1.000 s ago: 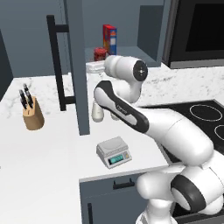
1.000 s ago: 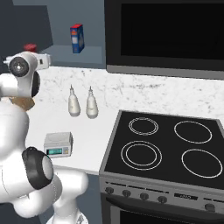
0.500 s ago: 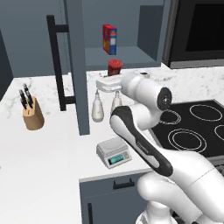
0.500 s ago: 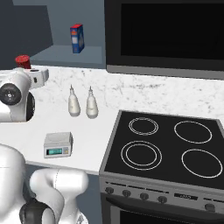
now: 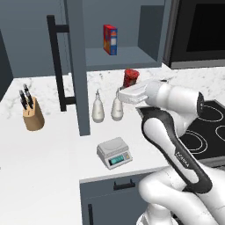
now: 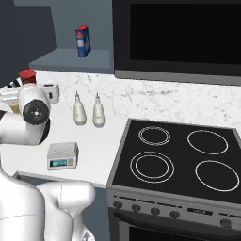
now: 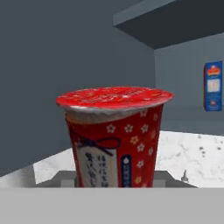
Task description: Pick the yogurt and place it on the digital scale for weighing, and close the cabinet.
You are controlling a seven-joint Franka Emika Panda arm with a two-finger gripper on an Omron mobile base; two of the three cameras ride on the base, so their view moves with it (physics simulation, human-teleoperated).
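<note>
Above the bench (image 5: pixel 52 158), in front of the open cabinet (image 5: pixel 79 66), the pincer (image 5: pixel 127 90) is clamped on the yogurt (image 5: pixel 130 78), which is held upright in the air, clear of the marbled surface. In the hand view the yogurt (image 7: pixel 114 135) is seen close up: a red cup with small flower marks, a dark label and a red foil lid over a lighter rim. In the right base view the yogurt (image 6: pixel 27 76) is seen at the far left, just above the white hand. Below and just to the left of the held cup in the left base view, two pale bottles (image 5: pixel 107 106) are stood side by side on the bench, near the edge of the cabinet door. Nearer the front edge of the bench, the digital scale (image 5: pixel 115 152) is set with its teal display facing forward and its top plate bare. On the cabinet shelf a red-and-blue box (image 5: pixel 110 39) is stood upright. A knife block (image 5: pixel 31 113) is placed on the bench well to the left, and a black cooktop (image 6: pixel 183 157) is set to the right.
</note>
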